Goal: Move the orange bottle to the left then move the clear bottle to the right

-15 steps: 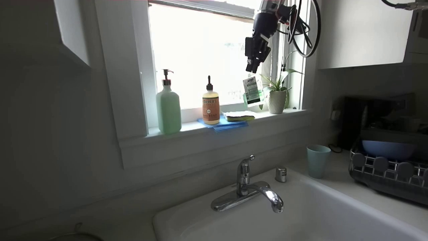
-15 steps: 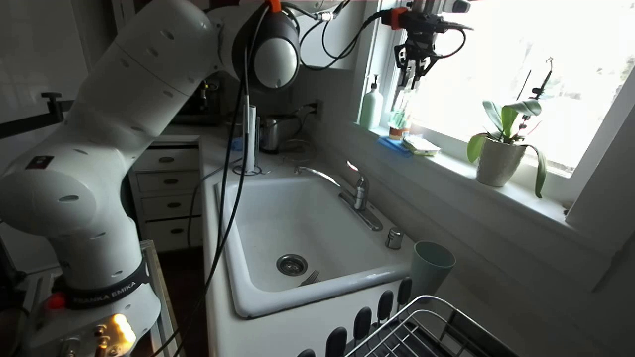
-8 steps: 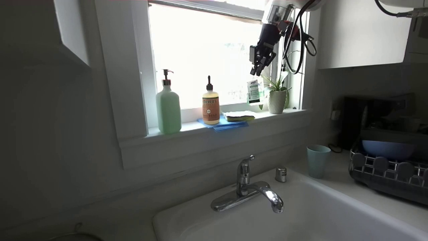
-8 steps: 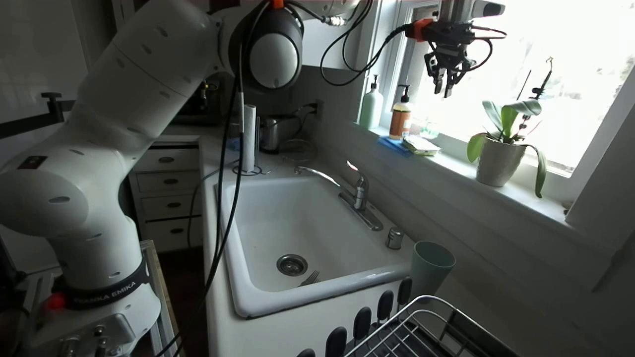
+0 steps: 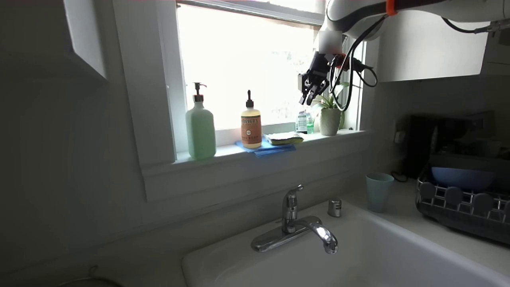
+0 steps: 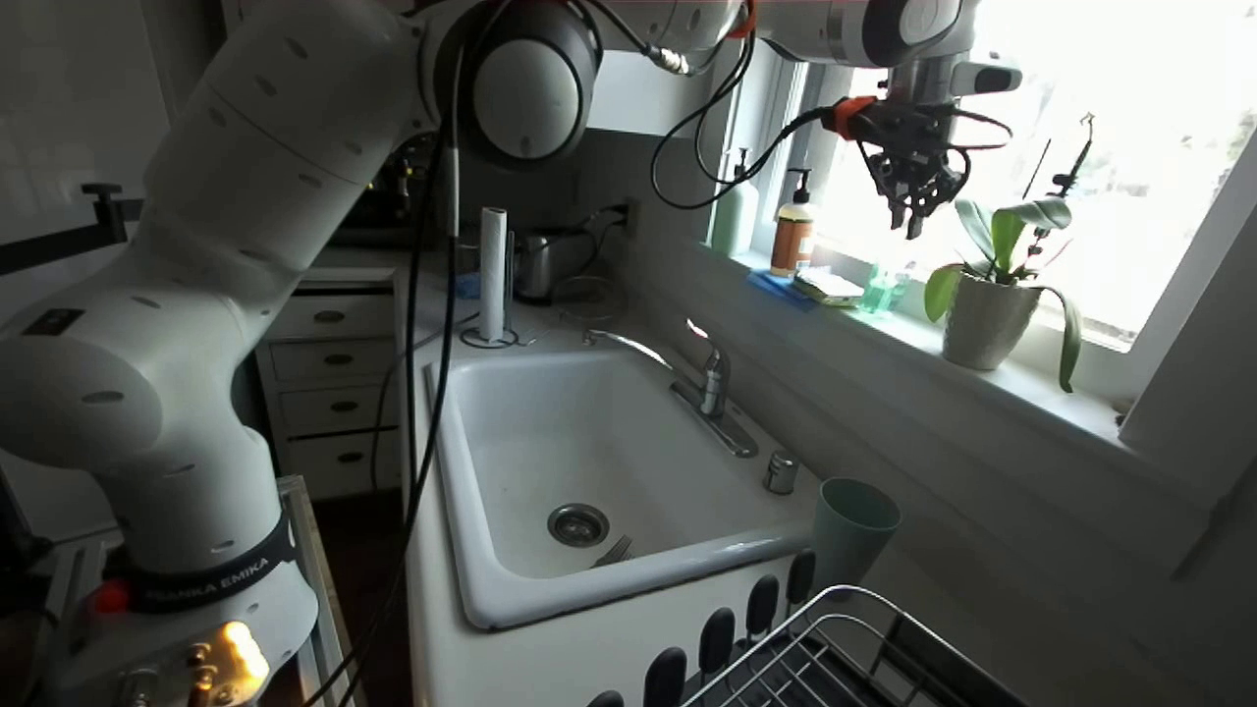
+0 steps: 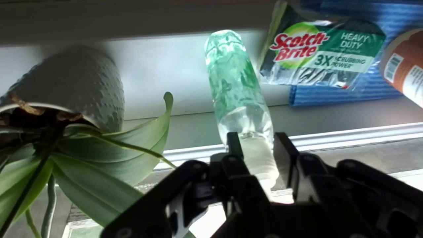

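Half a second on, holds the clear bottle [image 7: 235, 77] lower than before in both exterior views, now between the sponge pack [image 7: 317, 49] and the potted plant [image 5: 330, 121], with base down at the level of the white windowsill; cannot tell touching from hovering there. Keeps the fingers [image 7: 235, 145] pinched around its capped end, going by the wrist view. Brings more of the white arm [image 5: 470, 11] into sight at the top, and has an amber glow [image 6: 244, 656] lit at the arm's foot, dark a moment ago. Leaves the orange bottle [image 5: 251, 128] unmoved, upright on the blue cloth [image 5: 275, 150] and well apart from the fingers. Likewise leaves the pump bottle [image 5: 201, 131], pale green, at the opposite end from the plant.

Below, shows a white sink [image 6: 658, 572] with a chrome faucet [image 5: 292, 211], a fork [image 6: 616, 550] near the drain [image 6: 577, 525], and a teal cup [image 6: 852, 540] just beside the corner. Has a dish rack [image 5: 453, 195] farther along, with a blue bowl [image 5: 462, 178] visible over its front edge, and, in an exterior view, a paper roll [image 6: 493, 275] upright near dark-handled drawers [image 6: 304, 360]. Gets bright daylight through the window [image 5: 231, 59], leaving the walls [image 5: 71, 171] dim.
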`<act>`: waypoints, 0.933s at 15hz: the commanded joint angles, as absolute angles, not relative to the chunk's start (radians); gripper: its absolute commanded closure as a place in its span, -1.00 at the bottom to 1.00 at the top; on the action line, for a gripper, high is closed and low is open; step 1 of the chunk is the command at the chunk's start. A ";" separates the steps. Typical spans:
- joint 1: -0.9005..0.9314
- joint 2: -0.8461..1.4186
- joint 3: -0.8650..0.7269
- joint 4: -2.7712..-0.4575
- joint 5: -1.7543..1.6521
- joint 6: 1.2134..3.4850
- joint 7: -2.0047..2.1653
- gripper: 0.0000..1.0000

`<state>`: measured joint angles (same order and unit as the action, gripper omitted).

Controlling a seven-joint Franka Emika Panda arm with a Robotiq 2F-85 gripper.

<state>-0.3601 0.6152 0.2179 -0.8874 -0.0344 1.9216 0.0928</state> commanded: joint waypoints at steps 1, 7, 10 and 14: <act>-0.398 0.487 0.218 -1.125 -0.012 2.056 0.129 0.85; -0.430 0.346 0.225 -1.369 0.011 2.186 0.137 -0.26; -0.440 0.274 0.232 -1.458 0.038 2.201 0.117 -0.66; -0.441 0.185 0.225 -1.544 0.055 2.211 0.119 -1.00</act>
<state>-0.4203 0.2917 0.2203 -1.4175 0.0139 2.1754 0.1253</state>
